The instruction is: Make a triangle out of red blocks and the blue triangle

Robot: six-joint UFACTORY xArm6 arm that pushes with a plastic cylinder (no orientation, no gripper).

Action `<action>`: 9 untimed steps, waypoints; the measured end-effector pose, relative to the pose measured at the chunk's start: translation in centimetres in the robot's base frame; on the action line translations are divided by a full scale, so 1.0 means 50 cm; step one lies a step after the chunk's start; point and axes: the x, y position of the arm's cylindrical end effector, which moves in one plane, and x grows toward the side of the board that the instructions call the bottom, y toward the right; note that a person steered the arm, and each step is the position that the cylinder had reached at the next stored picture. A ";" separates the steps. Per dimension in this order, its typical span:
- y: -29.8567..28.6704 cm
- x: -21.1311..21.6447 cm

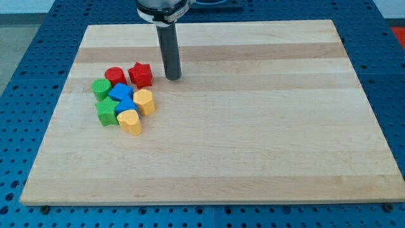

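My tip (pixel 173 77) rests on the wooden board (pixel 253 126) just to the right of the red star block (pixel 140 75), a small gap apart from it. A red round block (pixel 114 76) sits to the left of the star, touching it. Below them lies a blue block (pixel 120 92) and under it the blue triangle (pixel 126 105), packed tight in the cluster. The blue triangle is partly hemmed in by yellow and green blocks.
A green block (pixel 100 88) sits at the cluster's left and a green star (pixel 107 112) below it. A yellow block (pixel 144 101) is at the cluster's right and a yellow heart-like block (pixel 130 121) at its bottom. The board's left edge is near the cluster.
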 end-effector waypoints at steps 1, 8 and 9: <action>0.000 0.001; -0.149 0.269; -0.149 0.268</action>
